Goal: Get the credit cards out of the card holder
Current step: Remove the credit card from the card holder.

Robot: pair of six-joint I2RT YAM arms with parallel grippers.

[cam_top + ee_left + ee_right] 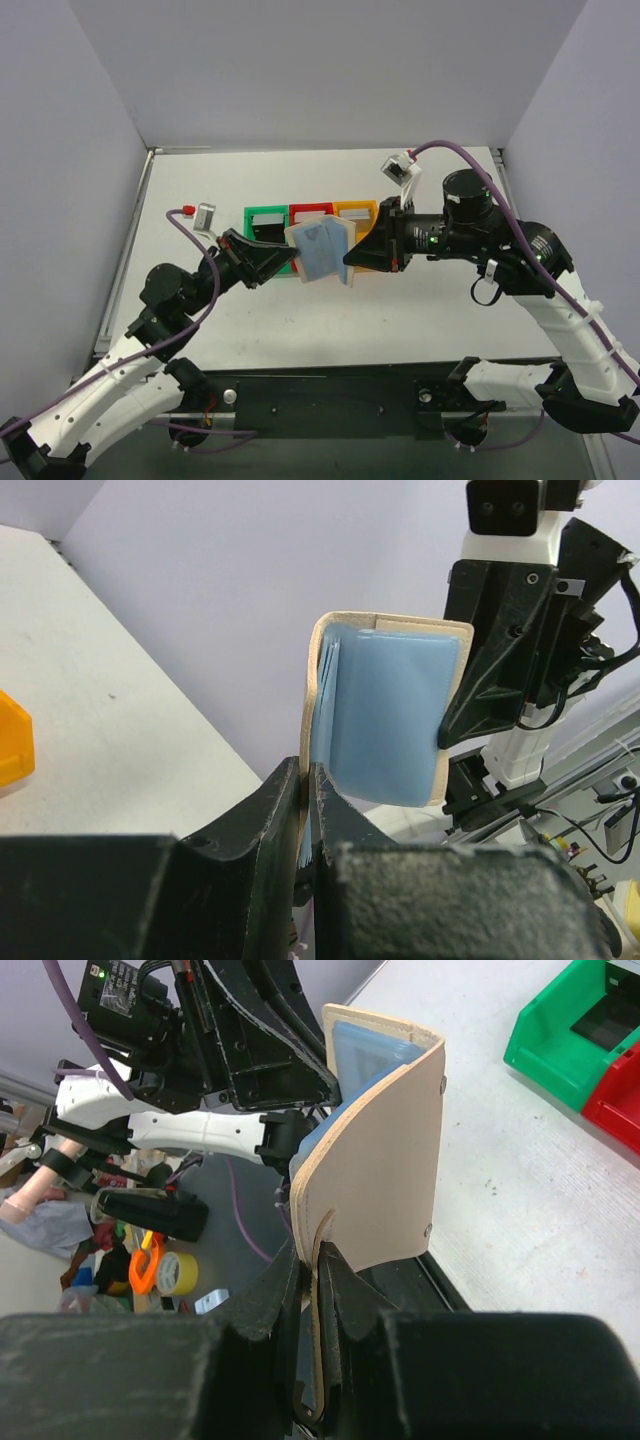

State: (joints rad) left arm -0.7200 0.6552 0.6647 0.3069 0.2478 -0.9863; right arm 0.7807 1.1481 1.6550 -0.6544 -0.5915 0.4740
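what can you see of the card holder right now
The card holder is a small bifold, tan and leather-like outside with light blue pockets inside. It stands half open like a book, upright, held off the table. The left jaws pinch one flap's edge, the right jaws the other. No card shows clearly.

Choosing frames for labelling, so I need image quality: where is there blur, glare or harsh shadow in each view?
Top external: even light, no glare, card holder sharp, soft shadows only. Left wrist: left hand looms dark and soft at the bottom, card holder beyond is crisp. Right wrist: same, right hand soft, card holder crisp.
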